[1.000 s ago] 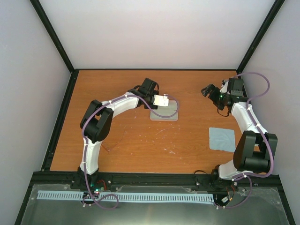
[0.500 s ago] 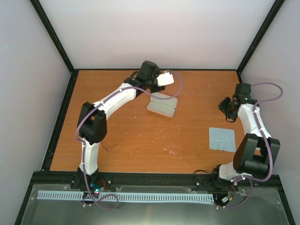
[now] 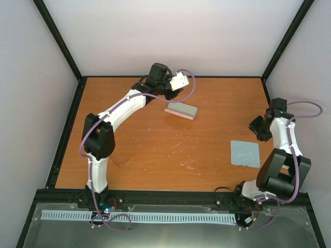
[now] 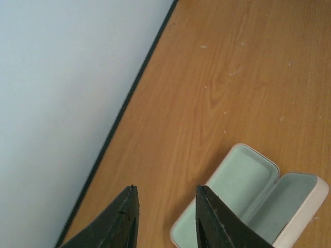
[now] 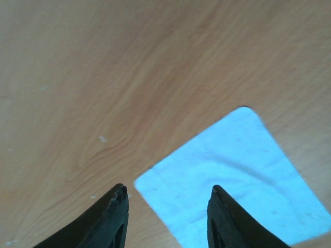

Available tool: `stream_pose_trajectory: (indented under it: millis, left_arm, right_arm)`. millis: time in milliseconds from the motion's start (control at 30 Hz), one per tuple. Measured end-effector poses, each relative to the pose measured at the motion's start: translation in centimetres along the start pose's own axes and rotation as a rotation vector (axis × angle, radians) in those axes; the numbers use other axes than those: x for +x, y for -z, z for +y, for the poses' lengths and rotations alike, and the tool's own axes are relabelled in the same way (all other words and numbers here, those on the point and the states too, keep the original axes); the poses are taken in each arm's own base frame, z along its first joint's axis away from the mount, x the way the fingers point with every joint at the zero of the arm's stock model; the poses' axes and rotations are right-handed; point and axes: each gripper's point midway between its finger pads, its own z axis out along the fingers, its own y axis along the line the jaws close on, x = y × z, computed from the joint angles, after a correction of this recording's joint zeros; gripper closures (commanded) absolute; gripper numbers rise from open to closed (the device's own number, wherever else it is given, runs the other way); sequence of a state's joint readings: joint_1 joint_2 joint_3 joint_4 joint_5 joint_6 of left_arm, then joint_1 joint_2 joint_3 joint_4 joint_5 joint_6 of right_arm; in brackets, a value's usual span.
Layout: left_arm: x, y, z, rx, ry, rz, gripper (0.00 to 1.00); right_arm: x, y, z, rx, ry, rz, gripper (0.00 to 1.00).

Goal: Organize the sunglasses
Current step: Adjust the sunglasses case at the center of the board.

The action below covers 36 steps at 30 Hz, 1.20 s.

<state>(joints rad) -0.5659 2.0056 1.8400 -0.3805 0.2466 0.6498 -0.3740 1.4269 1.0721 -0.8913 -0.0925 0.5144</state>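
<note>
The left gripper (image 4: 166, 206) has its two black fingers a modest way apart with nothing between them; bare wood shows through the gap. It hangs above the far part of the table (image 3: 207, 134), near the back edge, where a dark rail meets the pale wall. Just to the side of its right-hand finger in the wrist view lies the case (image 4: 248, 201), pale pink outside and open. The lining of both halves faces up, pale green and smooth, and only lining shows in them. The lower edge of the case is cut off by the frame. From above, the case sits just in front of this gripper, flat on the wood.

The right gripper (image 5: 168, 206) is likewise parted to a middling width and holds nothing. Through its gap a corner of the light blue cloth (image 5: 232, 175) shows, lying flat on the table below. In the overhead view the cloth rests near the right edge, close to the right arm.

The sunglasses (image 3: 120, 161) lie on the near-left part of the table, beside the left arm's upright link. They are faint against the wood, and their folding cannot be told. They are well apart from the case and from both grippers.
</note>
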Motion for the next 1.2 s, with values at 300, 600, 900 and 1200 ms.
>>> stream_pose_trajectory:
  millis: [300,600,900,1200]
  left_arm:
    - [5.3,-2.5,-1.2,0.033,0.05,0.064,0.83]
    - [11.1,-3.7,-3.6,0.105,0.105,0.149,0.96]
    - [15.5,-4.0,-6.8,0.201,0.182,0.215,0.99]
    - [19.5,-3.7,-10.4,0.27,0.214,0.277,0.99]
  right_arm:
    - [2.2,1.4,9.3,-0.268,0.242,-0.006,0.64]
    - [5.1,2.2,16.7,-0.426,0.41,0.016,0.7]
    - [13.5,1.1,30.1,-0.567,0.778,0.123,0.73]
    - [18.0,-0.8,33.4,-0.552,0.921,0.198,0.74]
